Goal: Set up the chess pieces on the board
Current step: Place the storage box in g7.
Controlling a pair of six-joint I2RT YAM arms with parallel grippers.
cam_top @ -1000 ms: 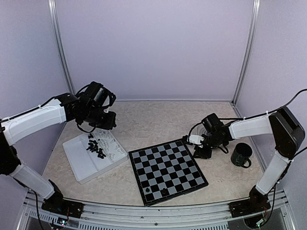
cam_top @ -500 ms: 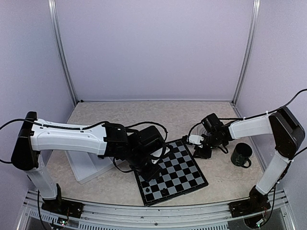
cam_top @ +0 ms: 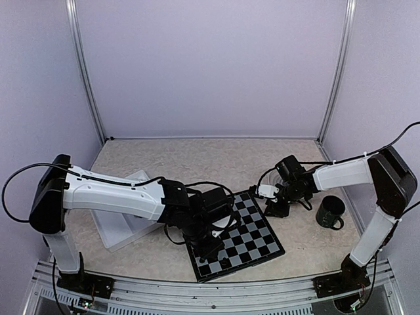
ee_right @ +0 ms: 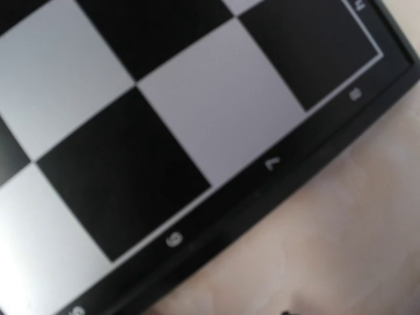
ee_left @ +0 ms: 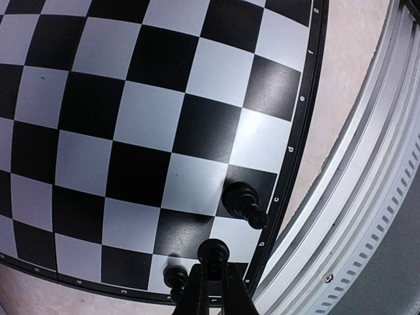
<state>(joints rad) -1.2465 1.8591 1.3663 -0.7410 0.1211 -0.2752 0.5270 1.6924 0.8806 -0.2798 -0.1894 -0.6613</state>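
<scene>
Swung left gripper [ee_left: 211,266] from the white tray [cam_top: 115,233] to the near edge of the board [cam_top: 256,230], arm stretched low, pinching a black chess piece [ee_left: 213,250] beside two other black pieces [ee_left: 244,202]. Held right gripper [cam_top: 275,207] at its far-right edge, spread unclear. Could not see tray contents.

Overhead view: even, diffuse light, faint shadows on the desk [cam_top: 197,164]. Left wrist view: sharp, lines bowed toward the edges, white glare on the board [ee_left: 262,134]. Right wrist view: close and blurred.

Board [ee_left: 197,72] middle free; black pieces [ee_left: 244,203] crowd edge
</scene>
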